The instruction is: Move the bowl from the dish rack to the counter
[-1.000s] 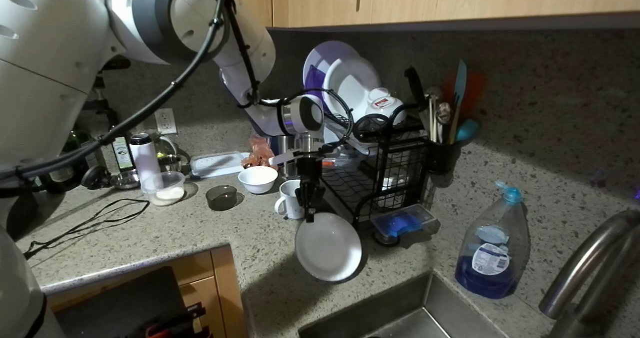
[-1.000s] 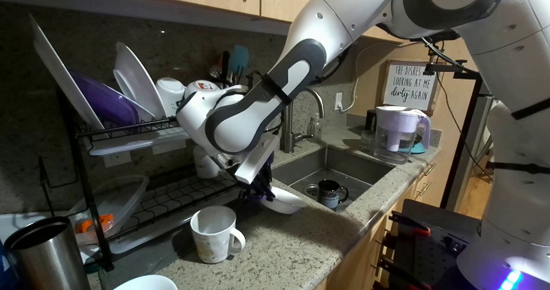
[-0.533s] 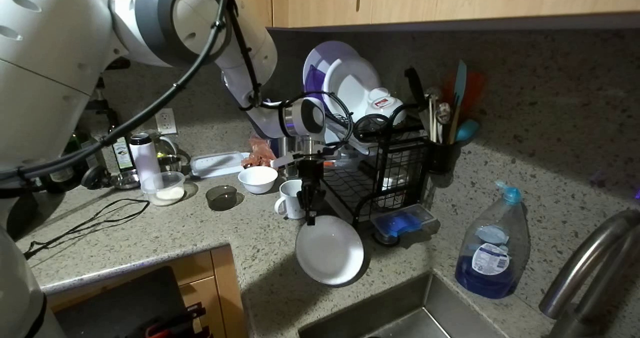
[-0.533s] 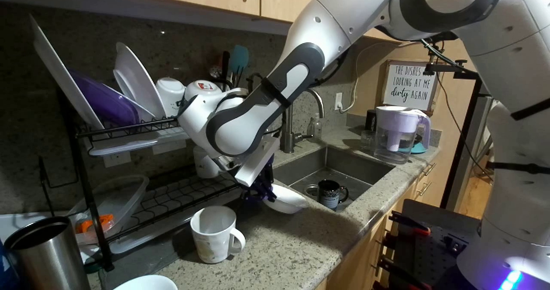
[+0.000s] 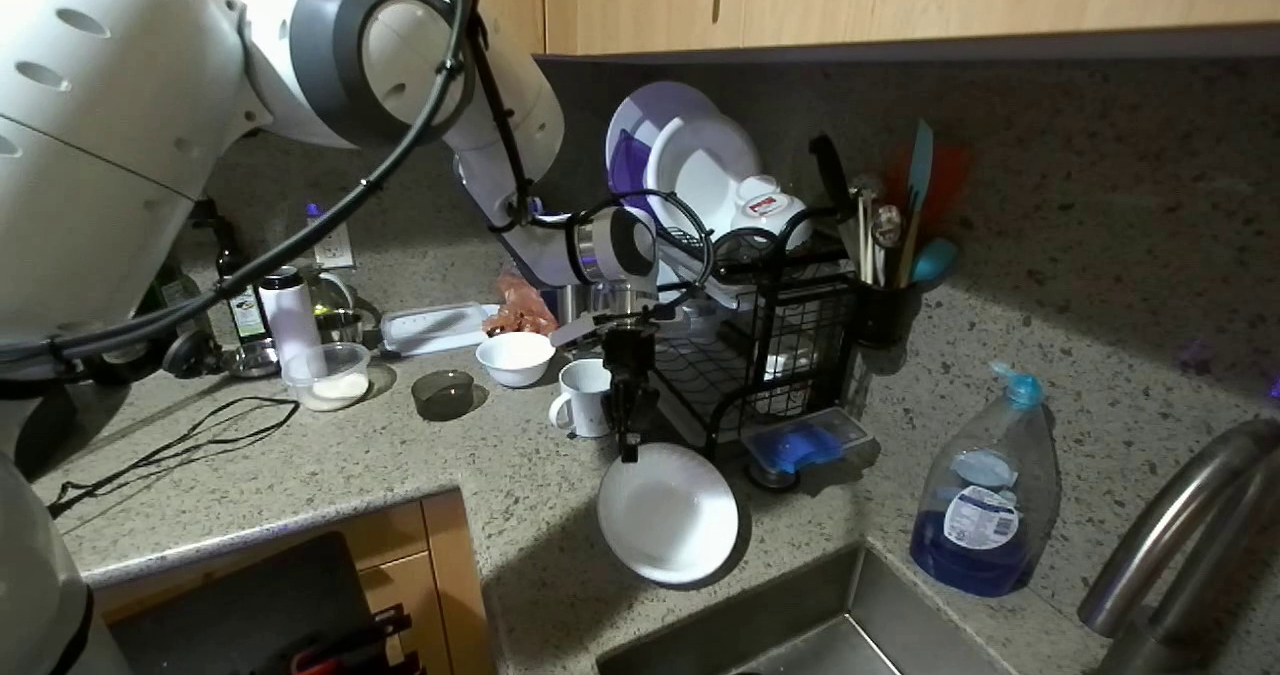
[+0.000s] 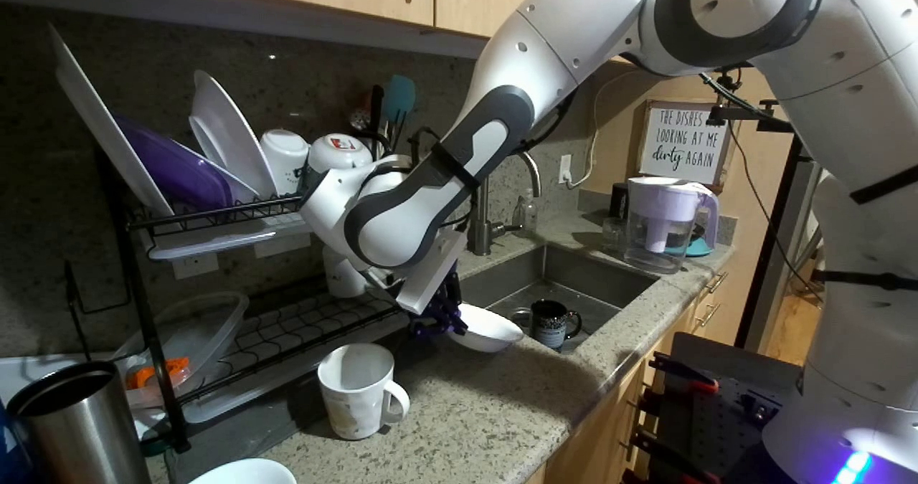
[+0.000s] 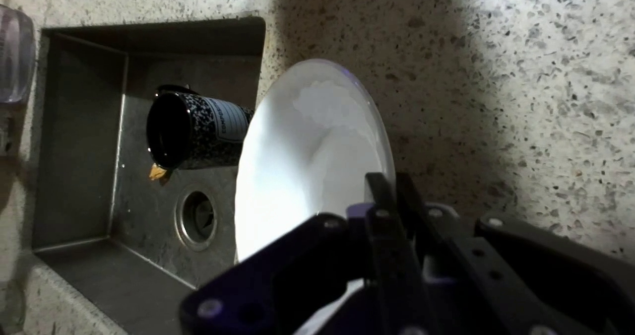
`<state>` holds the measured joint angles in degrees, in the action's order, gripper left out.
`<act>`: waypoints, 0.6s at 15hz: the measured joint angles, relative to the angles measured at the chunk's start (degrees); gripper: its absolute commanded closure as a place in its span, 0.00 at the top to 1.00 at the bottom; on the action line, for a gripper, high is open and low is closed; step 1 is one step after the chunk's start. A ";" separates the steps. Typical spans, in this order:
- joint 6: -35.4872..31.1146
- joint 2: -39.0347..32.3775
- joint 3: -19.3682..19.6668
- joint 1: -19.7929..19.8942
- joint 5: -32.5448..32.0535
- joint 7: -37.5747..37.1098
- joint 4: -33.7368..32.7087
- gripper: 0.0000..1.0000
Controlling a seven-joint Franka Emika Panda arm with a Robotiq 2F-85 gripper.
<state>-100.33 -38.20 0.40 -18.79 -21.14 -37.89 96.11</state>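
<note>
White bowl (image 5: 668, 515), shifted toward five o'clock in an exterior view; tool (image 5: 629, 445) pinching its rim at eleven, presumably leaving the base free for the surface (image 5: 520, 455).

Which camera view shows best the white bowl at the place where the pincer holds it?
The wrist view: there the pincer is close, with one finger on each side of the rim of the bowl. Both exterior views also show the bowl held, but smaller, and the dark pincer makes the contact hard to see.

The round white bowl (image 5: 668, 517) is held tilted over the speckled counter (image 5: 380, 465).
</note>
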 measured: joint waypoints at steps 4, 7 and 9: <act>1.67 -1.72 0.26 0.00 -1.10 -0.09 -1.27 0.04; 2.40 -2.47 0.26 -0.13 -1.17 -0.66 -2.19 0.04; 2.68 -2.82 0.26 -0.22 -1.17 -0.73 -2.59 0.04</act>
<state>-97.65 -41.01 0.67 -19.01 -22.31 -38.62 93.52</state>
